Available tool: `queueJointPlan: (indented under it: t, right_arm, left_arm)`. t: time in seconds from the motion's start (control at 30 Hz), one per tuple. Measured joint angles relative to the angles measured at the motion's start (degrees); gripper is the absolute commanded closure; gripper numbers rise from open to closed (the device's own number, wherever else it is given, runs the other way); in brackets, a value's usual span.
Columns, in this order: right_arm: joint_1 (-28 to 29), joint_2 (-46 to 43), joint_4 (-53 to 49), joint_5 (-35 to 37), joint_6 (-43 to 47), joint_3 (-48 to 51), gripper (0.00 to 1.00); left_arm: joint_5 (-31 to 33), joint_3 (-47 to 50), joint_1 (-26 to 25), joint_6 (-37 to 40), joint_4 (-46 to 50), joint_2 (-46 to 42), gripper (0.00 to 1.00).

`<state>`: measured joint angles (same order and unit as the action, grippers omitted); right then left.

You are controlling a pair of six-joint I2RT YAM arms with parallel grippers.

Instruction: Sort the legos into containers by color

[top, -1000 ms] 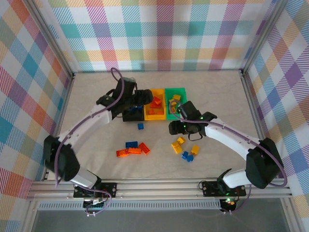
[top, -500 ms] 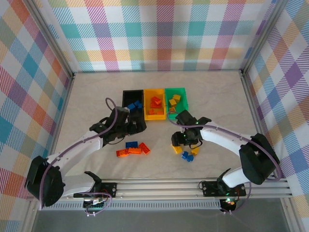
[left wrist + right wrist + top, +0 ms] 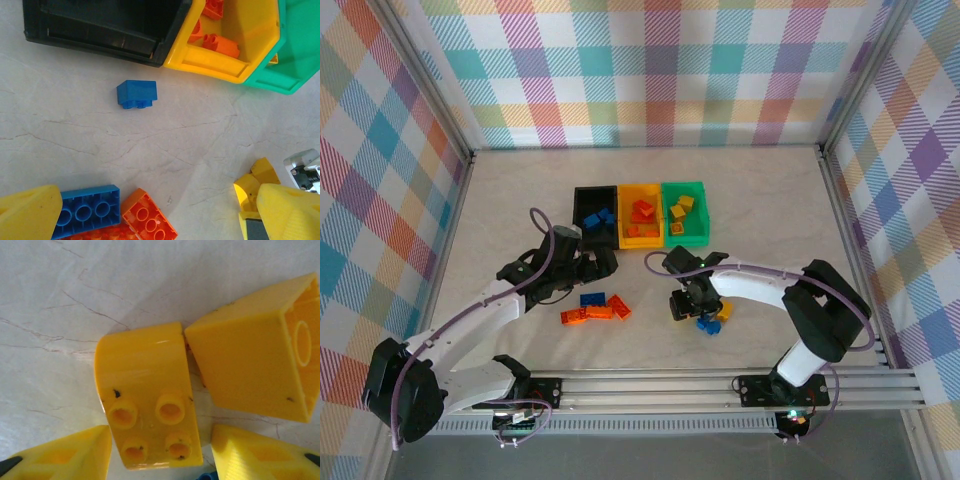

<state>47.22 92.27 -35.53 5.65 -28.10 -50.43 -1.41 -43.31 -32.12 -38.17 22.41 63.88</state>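
The containers stand in a row: black (image 3: 591, 207), yellow-orange (image 3: 641, 222) and green (image 3: 684, 218), each with legos inside. In the right wrist view a yellow curved lego (image 3: 147, 395) lies studs up on the table between the two fingers of my right gripper (image 3: 160, 455). The jaws stand close on either side of it, with a thin gap at the right finger (image 3: 260, 455). A second yellow lego (image 3: 250, 365) touches it. My left gripper (image 3: 155, 200) hangs open over bare table, short of a small blue lego (image 3: 137, 93). Blue (image 3: 90, 210) and orange (image 3: 147, 217) legos lie by its left finger.
In the top view, blue and orange legos (image 3: 595, 307) lie in a cluster near the left gripper (image 3: 600, 263). Yellow (image 3: 724, 311) and blue (image 3: 704, 323) legos lie beside the right gripper (image 3: 686, 306). The bins' near walls (image 3: 220, 70) are close ahead of the left gripper.
The left arm has drawn back from the bins toward the near side. The right gripper has come down onto the yellow legos, and its jaws have narrowed around one.
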Motion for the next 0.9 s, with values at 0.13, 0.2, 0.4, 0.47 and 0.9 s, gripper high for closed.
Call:
queueJointPlan:
  t: [0.13, 0.2, 0.4, 0.47, 0.9]
  right_arm:
    - [0.61, 0.5, -0.24, 1.51, -0.07, -0.33, 0.53]
    - [0.66, 0.55, -0.39, 2.03, -0.11, -0.35, 0.57]
    - [0.68, -0.13, 1.64, 1.2, 0.79, -0.35, 0.66]
    - [0.85, -1.46, 3.78, 0.15, 1.57, -0.35, 0.67]
    - [-12.98, -5.7, 3.98, -1.29, 5.51, -20.13, 0.67]
  left_arm:
    - [0.63, 0.02, -0.02, 0.0, -0.02, -0.11, 0.0]
    - [0.66, 0.02, -0.02, 0.0, -0.02, -0.11, 0.0]
    - [0.63, 0.02, 0.0, 0.0, -0.02, -0.11, 0.0]
    - [0.61, 0.04, 0.0, 0.0, -0.02, -0.11, 0.0]
    - [-0.26, 0.87, -0.02, 0.0, -0.11, 1.77, 0.0]
